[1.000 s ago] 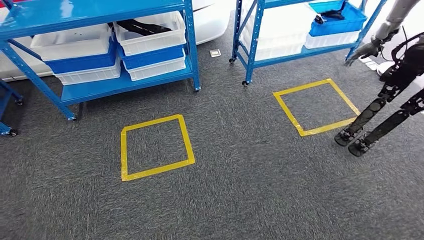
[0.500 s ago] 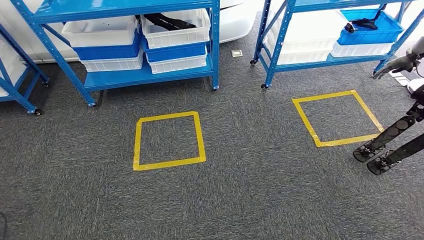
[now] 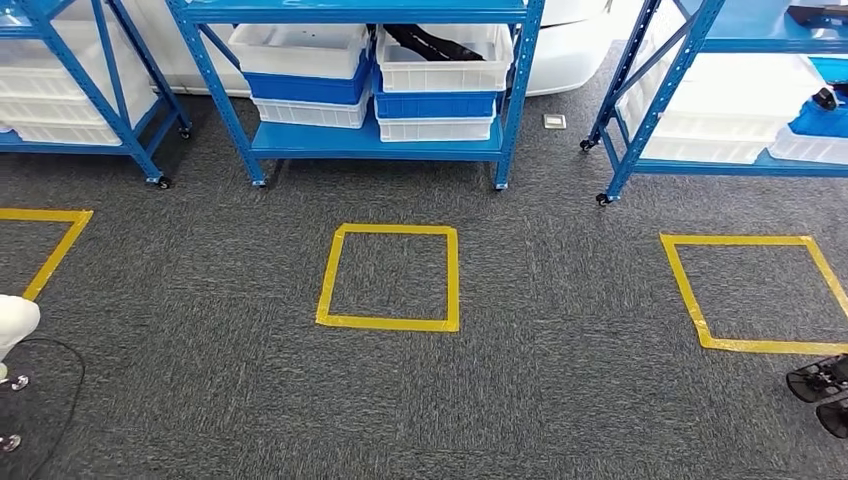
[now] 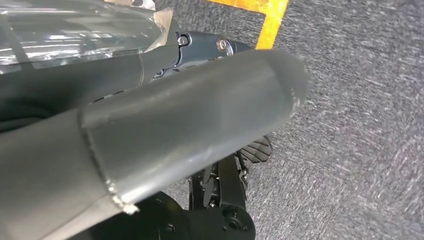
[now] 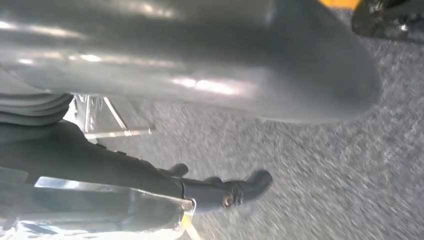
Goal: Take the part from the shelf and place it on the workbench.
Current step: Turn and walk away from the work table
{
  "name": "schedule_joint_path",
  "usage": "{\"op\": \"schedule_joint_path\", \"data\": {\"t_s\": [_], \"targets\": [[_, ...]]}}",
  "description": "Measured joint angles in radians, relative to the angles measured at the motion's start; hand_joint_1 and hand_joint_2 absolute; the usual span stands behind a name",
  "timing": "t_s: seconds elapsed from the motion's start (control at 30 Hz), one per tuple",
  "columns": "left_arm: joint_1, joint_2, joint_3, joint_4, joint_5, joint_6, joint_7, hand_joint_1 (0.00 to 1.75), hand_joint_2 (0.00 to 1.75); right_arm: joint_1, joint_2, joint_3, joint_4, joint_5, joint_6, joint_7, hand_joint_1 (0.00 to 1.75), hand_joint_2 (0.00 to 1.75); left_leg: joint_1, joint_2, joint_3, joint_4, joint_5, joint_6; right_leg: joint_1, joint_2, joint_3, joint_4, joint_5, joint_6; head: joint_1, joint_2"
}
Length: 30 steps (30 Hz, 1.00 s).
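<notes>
A black part [image 3: 432,43] lies in a white bin [image 3: 440,70] on the lower level of the blue shelf [image 3: 370,140] straight ahead, across the carpet. Another dark part [image 3: 825,98] sits on a blue bin on the shelf at the right edge. My left hand [image 4: 165,130] hangs over the carpet, its thick grey thumb close to the camera and a dark finger [image 4: 200,47] stretched out behind it, holding nothing. My right hand [image 5: 200,65] hangs the same way, with dark fingers [image 5: 220,192] extended and nothing in them.
Yellow tape squares mark the carpet: one in the middle [image 3: 392,278], one at the right [image 3: 760,290], one at the left edge [image 3: 45,245]. Another robot's feet [image 3: 822,388] stand at the lower right. A white object [image 3: 14,322] and a cable [image 3: 60,400] lie at the lower left.
The camera has turned, so the whole scene has slid to the right. The bin shelf now stands straight ahead, a further shelf shows at the left, and the other robot has mostly left the picture.
</notes>
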Motion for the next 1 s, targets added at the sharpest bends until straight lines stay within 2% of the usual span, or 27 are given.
{"op": "schedule_joint_path", "data": {"t_s": [0.07,0.13,0.2,0.23,0.27,0.3,0.33,0.37,0.4,0.47,0.5,0.57,0.6,0.63,0.67,0.7,0.73,0.77,0.8,0.83,0.87,0.93,1.0], "targets": [[0.003,0.002,0.0,0.0,0.0,0.0,-0.004,0.0,0.0,-0.003,0.0,-0.001,0.0,0.0,0.0,0.0,0.0,0.0,0.003,-0.006,-0.005,0.002,-0.001,-0.008,-0.004,-0.018,0.008,-0.003,0.004,-0.013,0.0,0.0],[0.005,0.002,0.0,0.0,0.0,0.0,-0.008,0.0,0.0,-0.003,0.001,-0.001,0.0,0.001,0.001,-0.002,0.0,0.0,0.003,0.033,-0.025,0.045,-0.028,-0.017,-0.01,-0.039,0.013,-0.006,0.006,-0.026,-0.006,0.0],[0.003,0.002,0.0,0.0,0.0,0.0,-0.009,0.0,0.0,0.0,0.003,-0.001,0.0,0.002,0.002,-0.003,0.0,0.0,0.003,0.086,-0.084,0.164,-0.09,-0.026,-0.008,-0.062,0.014,-0.006,0.004,-0.037,-0.012,0.0],[0.002,0.002,0.0,0.0,0.0,0.0,-0.01,0.0,0.0,0.001,0.003,-0.001,0.0,0.002,0.003,-0.004,0.0,0.0,0.005,0.098,-0.119,0.231,-0.117,-0.03,-0.006,-0.075,0.015,-0.006,0.002,-0.041,-0.013,0.0],[0.002,0.002,0.0,0.0,0.0,0.0,-0.01,0.0,0.0,0.002,0.002,-0.001,0.0,0.003,0.003,-0.004,0.0,0.0,0.008,0.104,-0.145,0.278,-0.129,-0.033,-0.005,-0.087,0.015,-0.006,0.0,-0.043,-0.013,0.0],[0.003,0.002,0.0,0.0,0.0,0.0,-0.01,0.0,0.0,0.002,0.002,-0.002,0.0,0.003,0.003,-0.005,0.0,0.0,0.01,0.109,-0.152,0.286,-0.121,-0.034,-0.005,-0.1,0.016,-0.006,-0.001,-0.044,-0.013,0.0],[0.004,0.002,0.0,0.0,0.0,0.0,-0.01,0.0,0.0,0.001,0.002,-0.002,0.0,0.004,0.004,-0.005,0.0,0.0,0.011,0.114,-0.139,0.257,-0.097,-0.034,-0.005,-0.11,0.017,-0.006,-0.003,-0.044,-0.013,0.0],[0.005,0.003,0.0,0.0,0.0,0.0,-0.01,0.0,0.0,0.0,0.002,-0.002,0.0,0.004,0.004,-0.006,0.0,0.0,0.012,0.125,-0.107,0.195,-0.063,-0.031,-0.005,-0.12,0.02,-0.006,-0.005,-0.043,-0.013,0.0],[0.004,0.003,0.0,0.0,0.0,0.0,-0.01,0.0,0.0,-0.001,0.003,-0.002,0.0,0.005,0.004,-0.006,0.0,0.0,0.011,0.147,-0.069,0.122,-0.033,-0.028,-0.003,-0.128,0.023,-0.006,-0.008,-0.04,-0.014,0.0],[0.0,0.004,0.0,0.0,0.0,0.0,-0.011,0.0,0.0,-0.002,0.004,-0.002,0.0,0.006,0.004,-0.007,0.0,0.0,0.004,0.175,-0.019,0.028,-0.006,-0.019,0.005,-0.144,0.025,-0.006,-0.016,-0.03,-0.012,0.0],[-0.001,0.003,0.0,0.0,0.0,0.0,-0.011,0.0,0.0,-0.003,0.004,-0.002,0.0,0.006,0.004,-0.007,0.0,0.0,0.0,0.178,-0.012,0.014,-0.007,-0.015,0.008,-0.151,0.027,-0.007,-0.02,-0.024,-0.011,0.0],[0.0,0.003,0.0,0.0,0.0,0.0,-0.012,0.0,0.0,-0.006,0.004,-0.002,0.0,0.007,0.004,-0.007,0.0,0.0,-0.001,0.155,-0.011,0.009,-0.005,-0.004,0.012,-0.166,0.035,-0.011,-0.024,-0.013,-0.01,0.0],[0.001,0.002,0.0,0.0,0.0,0.0,-0.012,0.0,0.0,-0.008,0.004,-0.002,0.0,0.007,0.004,-0.007,0.0,0.0,0.0,0.145,-0.007,0.003,-0.001,0.003,0.012,-0.16,0.036,-0.004,-0.03,-0.009,-0.009,0.0],[0.001,0.002,0.0,0.0,0.0,0.0,-0.012,0.0,0.0,-0.008,0.004,-0.002,0.0,0.007,0.004,-0.007,0.0,0.0,0.002,0.134,-0.004,-0.003,0.004,0.011,0.011,-0.141,0.028,0.02,-0.044,-0.008,-0.007,0.0],[0.001,0.002,0.0,0.0,0.0,0.0,-0.013,0.0,0.0,-0.007,0.004,-0.002,0.0,0.007,0.004,-0.007,0.0,0.0,0.005,0.124,-0.002,-0.008,0.008,0.018,0.01,-0.116,0.007,0.065,-0.067,-0.01,-0.005,0.0],[0.0,0.001,0.0,0.0,0.0,0.0,-0.013,0.0,0.0,-0.005,0.004,-0.002,0.0,0.007,0.004,-0.007,0.0,0.0,0.005,0.113,-0.002,-0.009,0.009,0.021,0.006,-0.089,-0.024,0.13,-0.096,-0.013,-0.002,0.0],[-0.001,0.002,0.0,0.0,0.0,0.0,-0.013,0.0,0.0,-0.003,0.004,-0.002,0.0,0.007,0.004,-0.007,0.0,0.0,0.005,0.1,-0.003,-0.009,0.009,0.023,0.005,-0.073,-0.062,0.2,-0.122,-0.015,-0.001,0.0],[-0.001,0.002,0.0,0.0,0.0,0.0,-0.013,0.0,0.0,-0.002,0.004,-0.002,0.0,0.007,0.004,-0.007,0.0,0.0,0.005,0.087,-0.003,-0.008,0.009,0.024,0.003,-0.066,-0.091,0.252,-0.137,-0.013,-0.001,0.0],[-0.001,0.002,0.0,0.0,0.0,0.0,-0.013,0.0,0.0,0.0,0.003,-0.002,0.0,0.007,0.004,-0.007,0.0,0.0,0.004,0.073,-0.003,-0.008,0.009,0.024,0.003,-0.063,-0.109,0.277,-0.139,-0.007,-0.001,0.0],[-0.001,0.002,0.0,0.0,0.0,0.0,-0.013,0.0,0.0,0.001,0.003,-0.002,0.0,0.007,0.004,-0.007,0.0,0.0,0.004,0.062,-0.003,-0.008,0.009,0.024,0.002,-0.061,-0.113,0.277,-0.131,-0.001,-0.001,0.0],[0.0,0.002,0.0,0.0,0.0,0.0,-0.013,0.0,0.0,0.002,0.003,-0.002,0.0,0.007,0.004,-0.007,0.0,0.0,0.004,0.052,-0.002,-0.007,0.009,0.023,0.002,-0.06,-0.102,0.246,-0.111,0.006,-0.001,0.0],[0.0,0.001,0.0,0.0,0.0,0.0,-0.013,0.0,0.0,0.002,0.002,-0.002,0.0,0.007,0.004,-0.007,0.0,0.0,0.004,0.029,-0.001,-0.005,0.007,0.02,-0.003,-0.028,-0.047,0.11,-0.046,0.019,0.0,0.0],[0.001,0.0,0.0,0.0,0.0,0.0,-0.013,0.0,0.0,0.001,0.002,-0.002,0.0,0.007,0.004,-0.007,0.0,0.0,0.0,0.008,-0.001,0.0,0.003,0.011,-0.004,0.002,-0.005,0.0,0.004,0.018,0.001,0.0]]}}
